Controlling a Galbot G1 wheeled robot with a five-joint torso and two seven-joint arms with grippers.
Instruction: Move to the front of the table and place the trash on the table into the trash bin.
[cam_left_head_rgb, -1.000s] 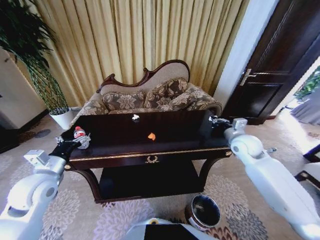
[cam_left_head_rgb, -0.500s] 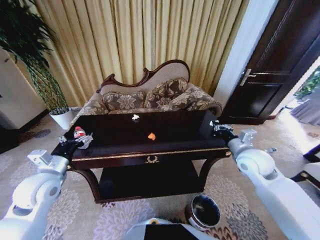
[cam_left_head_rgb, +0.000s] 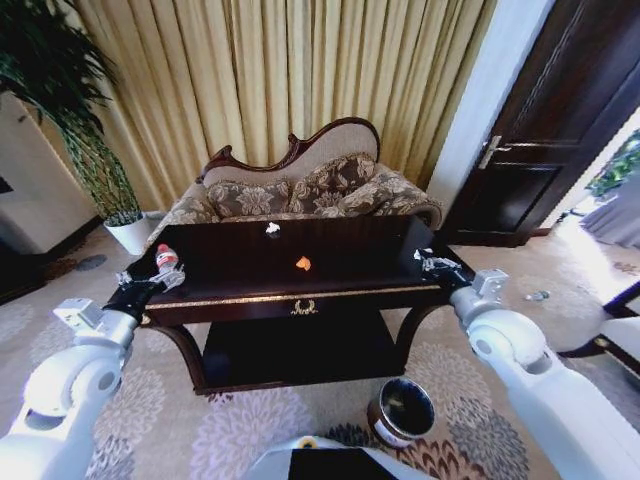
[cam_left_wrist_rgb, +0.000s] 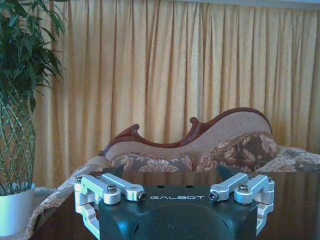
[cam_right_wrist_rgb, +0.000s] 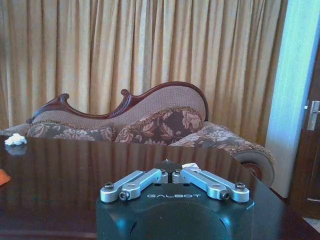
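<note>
The dark glossy table (cam_left_head_rgb: 350, 250) stands in front of me. The trash on it is a clear bottle with a red cap (cam_left_head_rgb: 167, 258) near the left end, an orange scrap (cam_left_head_rgb: 303, 263) in the middle and a white paper wad (cam_left_head_rgb: 272, 228) at the back edge. My left gripper (cam_left_head_rgb: 160, 281) hovers open at the table's left front corner, just beside the bottle and not around it. At the right front corner my right gripper (cam_left_head_rgb: 427, 261) is shut on a white scrap. The trash bin (cam_left_head_rgb: 402, 412) stands on the carpet below the table's right front.
A floral sofa (cam_left_head_rgb: 310, 190) sits right behind the table, before gold curtains. A potted plant (cam_left_head_rgb: 90, 170) stands at the far left and a dark door (cam_left_head_rgb: 560, 130) at the right. Patterned carpet lies open around the bin.
The whole head view has shifted a little, so the camera moved. My right arm has moved and its gripper now sits nearer the table's right front corner. The trash lies as before.
</note>
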